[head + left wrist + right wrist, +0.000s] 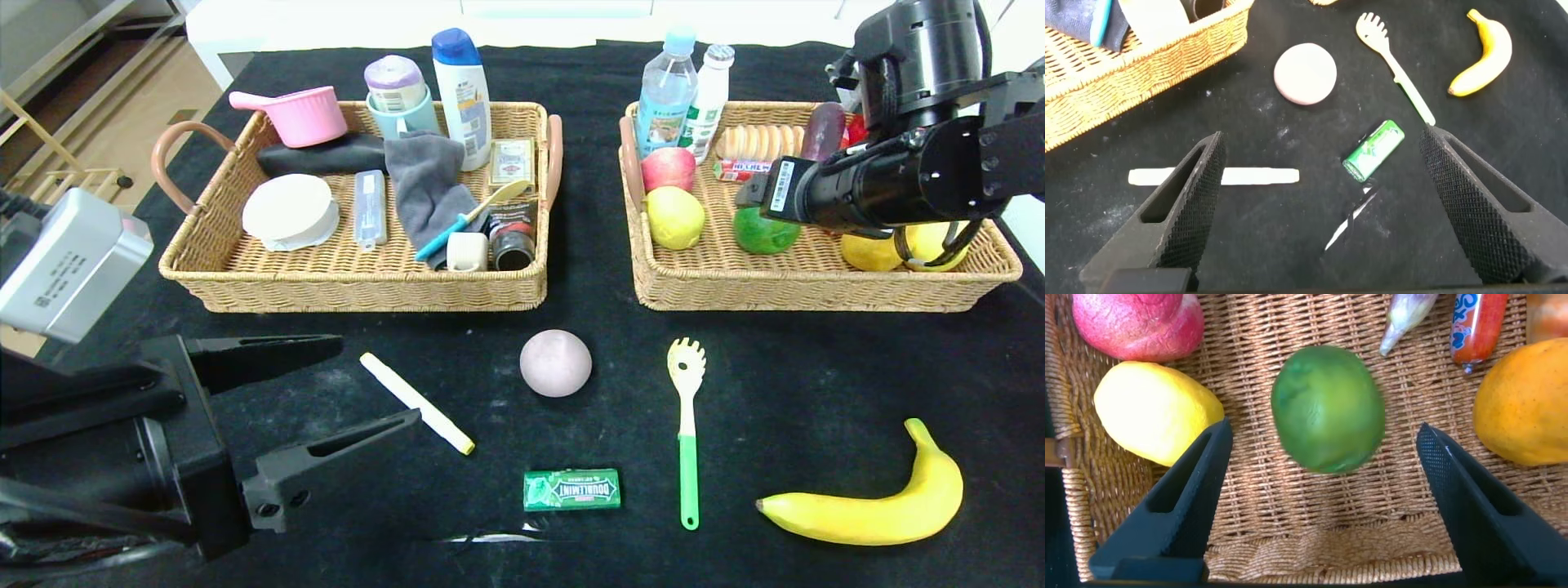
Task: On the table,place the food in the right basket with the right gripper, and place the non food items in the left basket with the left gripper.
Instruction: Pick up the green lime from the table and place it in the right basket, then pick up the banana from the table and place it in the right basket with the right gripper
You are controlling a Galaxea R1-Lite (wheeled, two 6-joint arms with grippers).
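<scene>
Hovering at near left, left gripper [359, 384] gaping wide, holding nothing, above white stick [417, 403]. Already filling left basket [204, 269] with non-food. Lying loose on table: ball [556, 363], gum pack [571, 489], pasta spoon [687, 425], banana [873, 498]. Hanging over right basket [816, 286], right gripper [1319, 506] spread wide, gripping nothing, green fruit [1328, 408] resting beneath.

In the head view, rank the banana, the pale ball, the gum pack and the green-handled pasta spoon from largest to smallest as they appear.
1. Banana, the longest and bulkiest.
2. Pasta spoon, nearly as long but much thinner.
3. Pale ball and gum pack: they look alike in size, so I won't rank them.
</scene>
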